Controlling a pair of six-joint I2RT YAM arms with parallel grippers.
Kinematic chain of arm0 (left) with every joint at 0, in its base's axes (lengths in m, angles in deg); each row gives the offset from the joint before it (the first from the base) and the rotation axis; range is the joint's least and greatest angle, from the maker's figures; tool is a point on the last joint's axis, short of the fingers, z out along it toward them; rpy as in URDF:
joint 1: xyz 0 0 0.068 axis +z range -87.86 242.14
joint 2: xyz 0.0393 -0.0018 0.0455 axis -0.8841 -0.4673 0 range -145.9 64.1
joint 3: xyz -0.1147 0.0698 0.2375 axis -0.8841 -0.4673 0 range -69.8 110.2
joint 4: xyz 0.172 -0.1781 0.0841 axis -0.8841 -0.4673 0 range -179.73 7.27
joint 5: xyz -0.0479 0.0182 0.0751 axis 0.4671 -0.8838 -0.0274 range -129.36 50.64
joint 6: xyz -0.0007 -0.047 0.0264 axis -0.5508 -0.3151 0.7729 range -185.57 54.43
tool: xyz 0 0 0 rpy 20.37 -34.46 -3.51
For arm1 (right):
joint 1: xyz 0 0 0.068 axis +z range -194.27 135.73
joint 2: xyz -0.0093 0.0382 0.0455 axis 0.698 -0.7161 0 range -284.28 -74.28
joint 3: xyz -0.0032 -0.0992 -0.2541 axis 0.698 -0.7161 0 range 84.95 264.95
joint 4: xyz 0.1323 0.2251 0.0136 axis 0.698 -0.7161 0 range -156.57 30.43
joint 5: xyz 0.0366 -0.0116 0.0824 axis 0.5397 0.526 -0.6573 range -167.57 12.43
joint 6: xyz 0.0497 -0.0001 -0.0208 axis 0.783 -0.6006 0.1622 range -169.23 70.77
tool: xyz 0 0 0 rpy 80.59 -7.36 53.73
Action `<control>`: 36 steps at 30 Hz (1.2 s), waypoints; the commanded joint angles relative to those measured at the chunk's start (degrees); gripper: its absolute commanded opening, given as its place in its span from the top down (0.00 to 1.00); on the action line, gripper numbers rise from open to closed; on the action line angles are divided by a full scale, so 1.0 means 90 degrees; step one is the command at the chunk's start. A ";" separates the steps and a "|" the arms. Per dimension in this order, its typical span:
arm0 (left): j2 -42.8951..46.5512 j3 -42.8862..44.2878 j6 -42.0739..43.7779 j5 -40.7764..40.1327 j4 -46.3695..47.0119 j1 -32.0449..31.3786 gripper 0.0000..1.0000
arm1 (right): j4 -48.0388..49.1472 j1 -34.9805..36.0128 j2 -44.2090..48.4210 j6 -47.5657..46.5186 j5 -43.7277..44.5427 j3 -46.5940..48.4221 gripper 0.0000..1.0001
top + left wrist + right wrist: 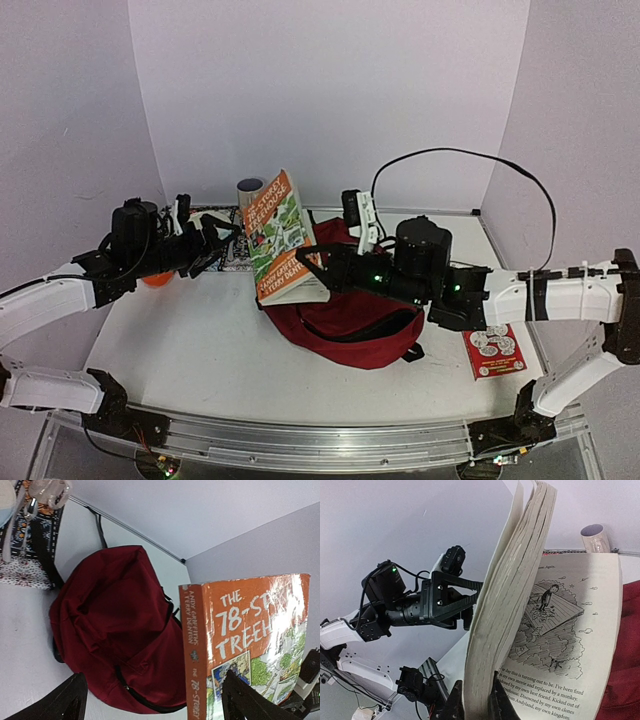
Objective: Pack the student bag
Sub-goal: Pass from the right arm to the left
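**A:** How does the backpack (340,320) look?

**B:** It is dark red, soft and slumped, with black zips and straps. It lies in the middle of the table (190,345), below the right arm.

**A:** What do the wrist cameras add?

**B:** The right one shows the right gripper (477,704) pinched on the lower edge of a book (520,600), whose pages are fanned open at a drawing. The left one shows the orange cover, and the left gripper (155,702) spread wide, holding nothing.

**A:** Is anything in the backpack?

**B:** Its folds hide the inside. A cup (250,187) stands at the far side, and its inside cannot be made out.
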 commanded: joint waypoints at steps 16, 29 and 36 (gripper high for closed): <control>-0.0834 -0.0175 -0.1226 0.2045 0.3428 -0.0079 0.22 | 0.1970 -0.0270 0.0223 0.0364 -0.0905 -0.0049 1.00; -0.0611 -0.0480 -0.1782 0.2248 0.4522 -0.0153 0.70 | 0.1772 -0.0645 -0.0208 0.0883 -0.0830 -0.0221 0.92; -0.0509 -0.0570 -0.1999 0.1876 0.4715 -0.0172 1.00 | 0.1011 -0.0648 -0.0047 0.0975 0.0025 -0.0309 0.76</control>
